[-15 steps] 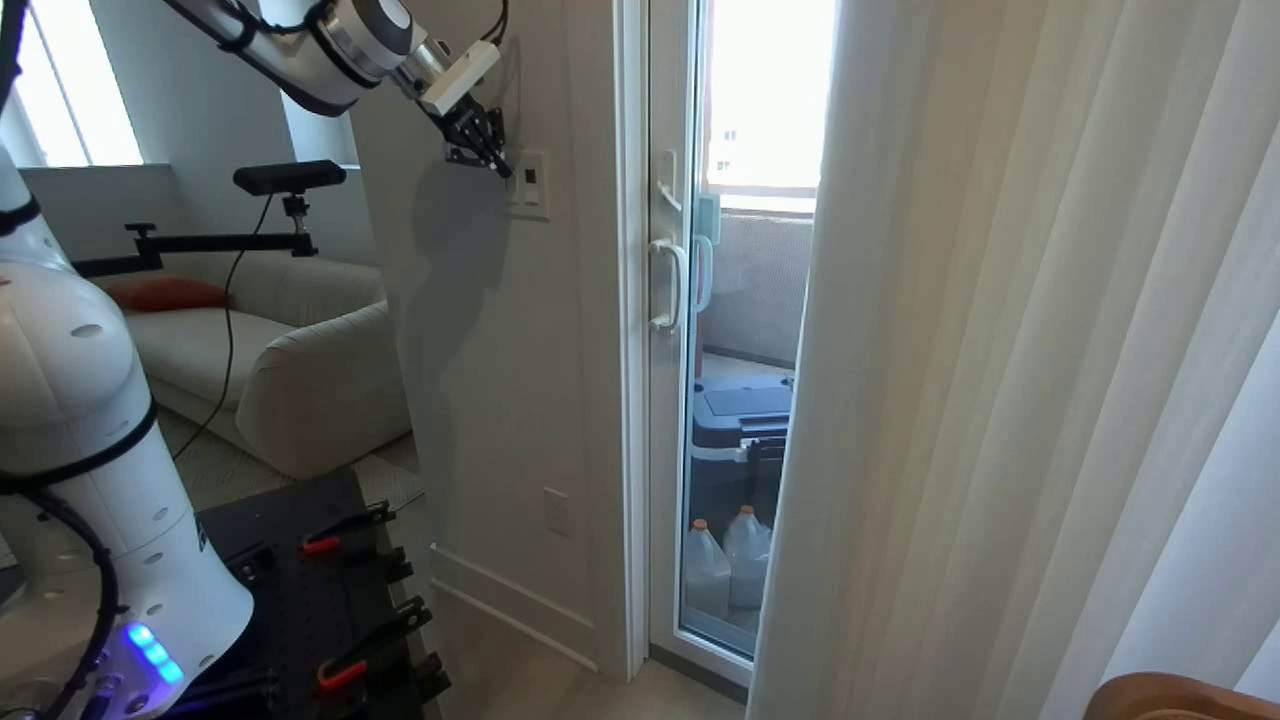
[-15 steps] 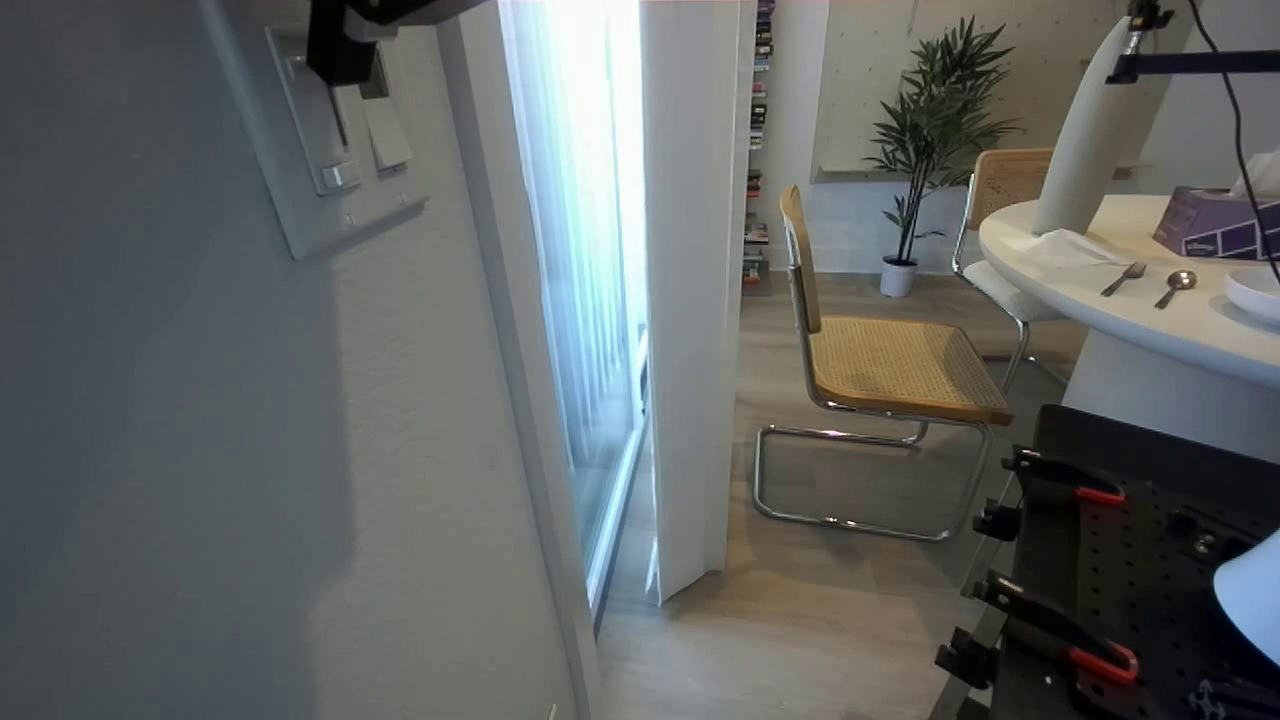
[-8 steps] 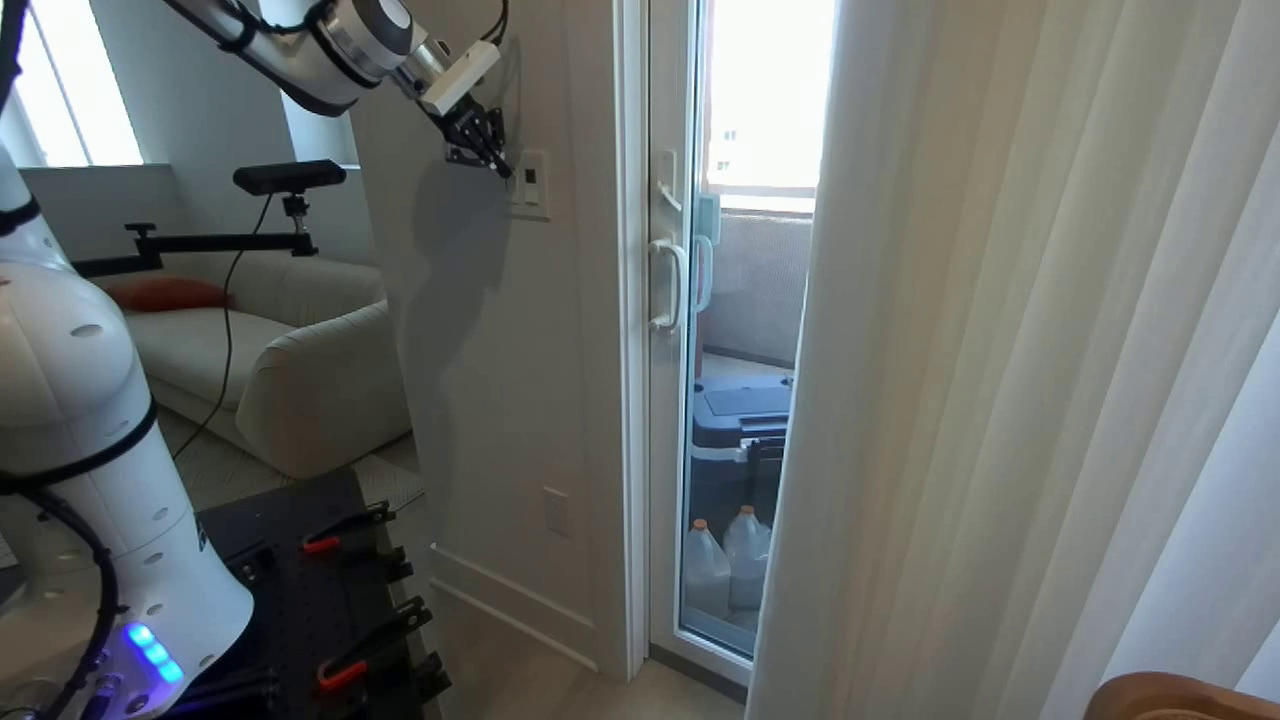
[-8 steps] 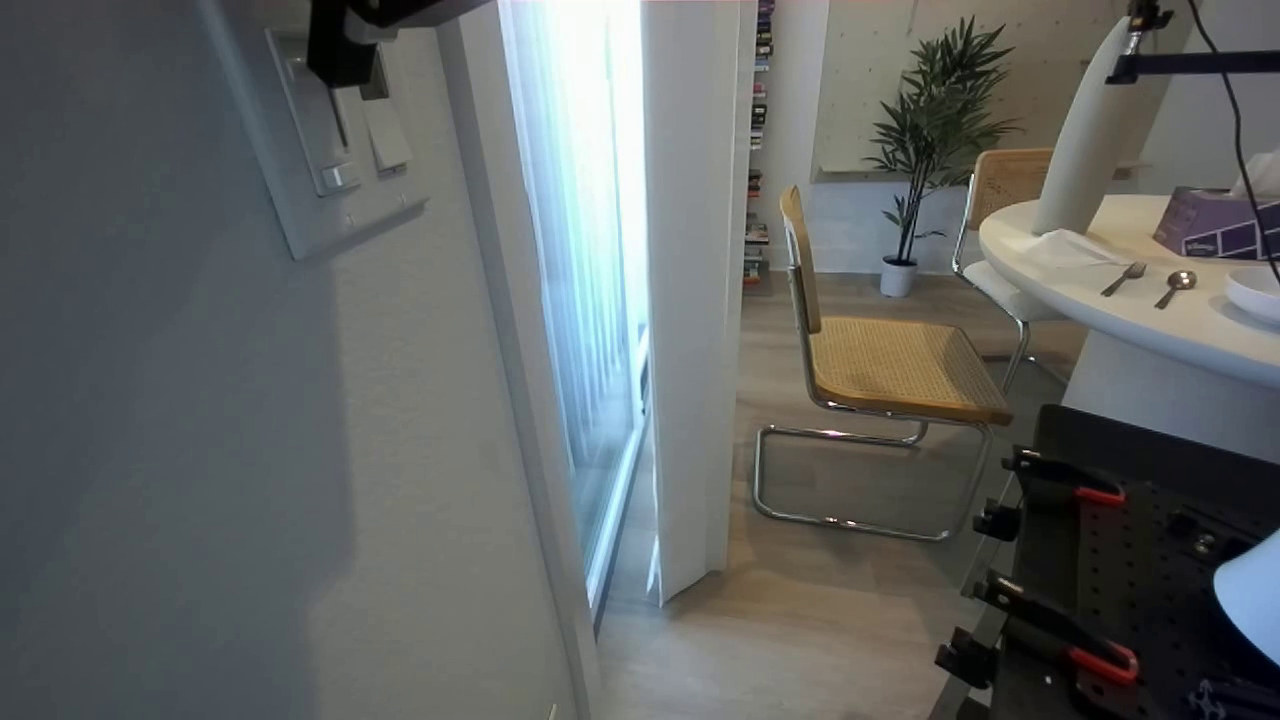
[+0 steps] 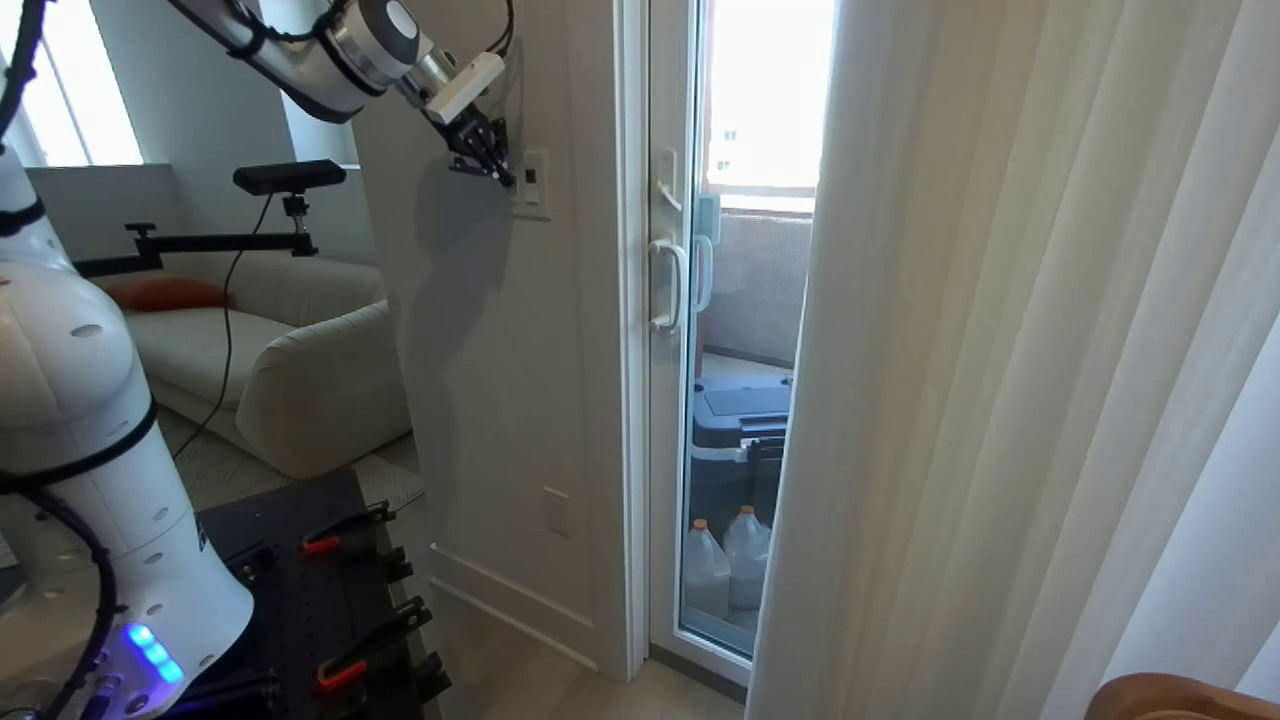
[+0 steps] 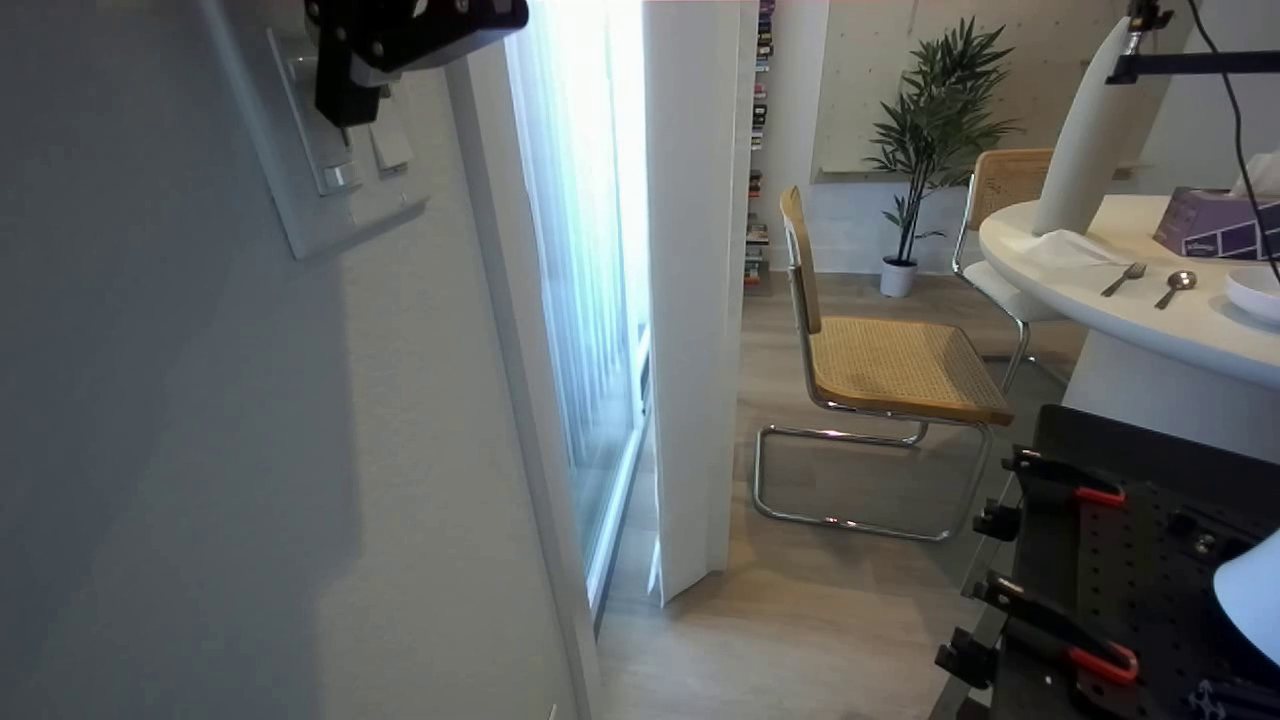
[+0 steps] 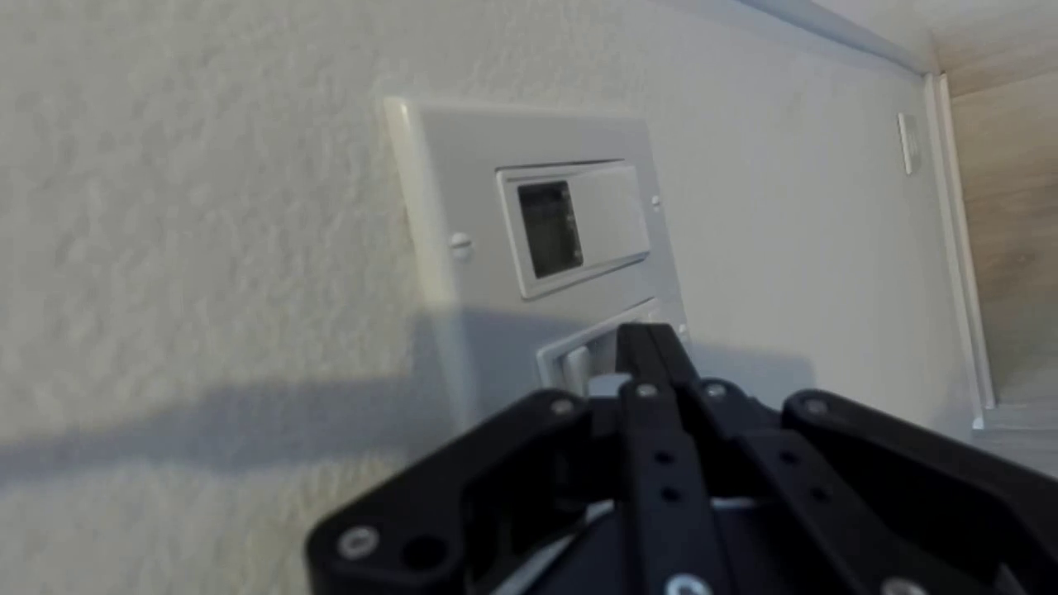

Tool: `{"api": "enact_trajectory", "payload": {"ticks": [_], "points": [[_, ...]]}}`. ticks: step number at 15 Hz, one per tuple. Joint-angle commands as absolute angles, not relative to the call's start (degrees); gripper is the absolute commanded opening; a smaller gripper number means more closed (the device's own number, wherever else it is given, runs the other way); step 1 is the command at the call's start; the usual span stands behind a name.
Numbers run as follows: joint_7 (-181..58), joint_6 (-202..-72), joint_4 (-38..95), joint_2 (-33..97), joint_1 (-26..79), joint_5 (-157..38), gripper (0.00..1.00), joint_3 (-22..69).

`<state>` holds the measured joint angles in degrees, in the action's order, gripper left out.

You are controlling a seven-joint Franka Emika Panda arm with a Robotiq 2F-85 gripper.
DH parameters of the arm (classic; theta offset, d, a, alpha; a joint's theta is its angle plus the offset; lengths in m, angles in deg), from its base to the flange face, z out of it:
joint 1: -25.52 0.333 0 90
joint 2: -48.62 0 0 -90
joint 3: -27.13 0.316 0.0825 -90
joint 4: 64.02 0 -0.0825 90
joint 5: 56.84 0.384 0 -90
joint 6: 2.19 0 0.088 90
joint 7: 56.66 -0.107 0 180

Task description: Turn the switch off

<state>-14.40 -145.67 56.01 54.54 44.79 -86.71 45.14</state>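
Note:
The switch is a white wall plate (image 5: 536, 205) beside the door frame; it also shows in an exterior view (image 6: 312, 225) and in the wrist view (image 7: 471, 190). It holds two units side by side. One is a white paddle (image 7: 610, 211) with a dark recess at one end. The other is a framed slot with a small white slider tab (image 7: 576, 368), partly hidden by my fingers. My gripper (image 7: 650, 335) is shut with nothing between its fingertips. The tips lie in front of the slot unit, at or very near its face; contact is unclear. The gripper shows in both exterior views (image 5: 507, 180) (image 6: 347, 108).
A white socket plate (image 5: 557, 511) sits low on the same wall. The glass door with its white handle (image 5: 670, 285) and a long curtain (image 5: 1000, 350) stand to the side. A black bench with clamps (image 5: 290, 560) is by the robot base.
My gripper has moved slightly down along the plate in the last half second, still shut. Before that it barely moved. The plate has not moved.

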Motion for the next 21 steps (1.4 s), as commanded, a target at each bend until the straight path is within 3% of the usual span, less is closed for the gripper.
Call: {"api": "enact_trajectory", "payload": {"ticks": [1, 14, 21], "points": [[-16.0, -143.8, 52.6, 51.2, 44.3, -88.5, 0.0, 45.8], [-6.2, -126.7, 44.8, 52.8, 45.5, -80.6, 0.0, 46.1], [-1.4, -129.9, 44.6, 52.9, 45.4, -75.7, 0.0, 45.7]]}}
